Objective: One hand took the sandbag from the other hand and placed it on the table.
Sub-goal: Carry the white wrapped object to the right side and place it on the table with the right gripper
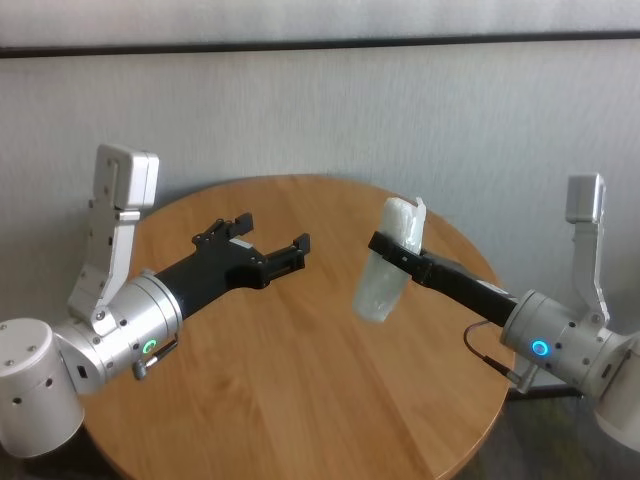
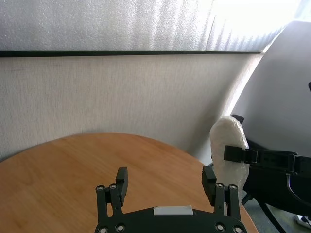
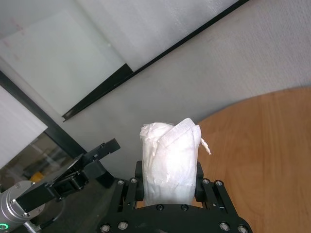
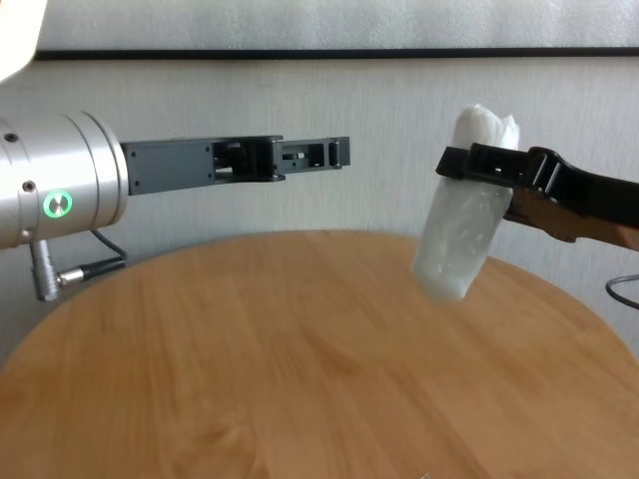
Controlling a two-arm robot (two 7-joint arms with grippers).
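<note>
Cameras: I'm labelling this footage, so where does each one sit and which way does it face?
Head: high, looking down on the table; both arms show.
Chest: low, level across the table; left gripper open.
Left wrist: along its own fingers, toward the wall.
Right wrist: along the right gripper, shut on the sandbag.
All four share the sandbag.

A pale textured wall (image 1: 330,110) carries a dark horizontal strip (image 1: 320,44).

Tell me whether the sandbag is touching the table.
Apart. In the chest view the sandbag, clamped in the right gripper, hangs with its lower end in the air, seen against the table top.
</note>
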